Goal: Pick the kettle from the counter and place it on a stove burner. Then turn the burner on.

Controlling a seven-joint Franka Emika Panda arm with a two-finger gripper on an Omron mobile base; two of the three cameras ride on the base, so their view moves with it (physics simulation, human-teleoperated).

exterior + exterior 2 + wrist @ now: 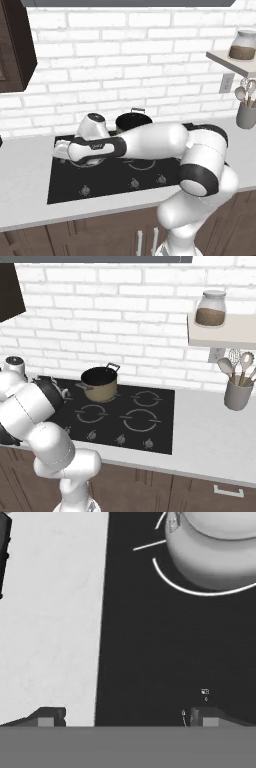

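Note:
The kettle (pixel 215 547), silvery-white and round, stands on the black cooktop inside a thin ring marking, the stove burner (pixel 172 583), at the top right of the hand view. My gripper (pixel 128 717) is open with nothing between its fingers. It hangs over the cooktop's left edge, apart from the kettle, with one fingertip (pixel 50 717) above the pale counter (pixel 50 637). From the left base view my gripper (pixel 63 150) is at the cooktop's left end, and the forearm hides most of the kettle.
A tan pot (pixel 132 121) (pixel 100 385) with a black inside sits on a back burner. Knobs (pixel 135 182) line the cooktop's front edge. A utensil holder (pixel 237 393) stands at the right, with a jar (pixel 211 308) on a shelf above it. A dark object (pixel 3 557) lies on the counter at the left.

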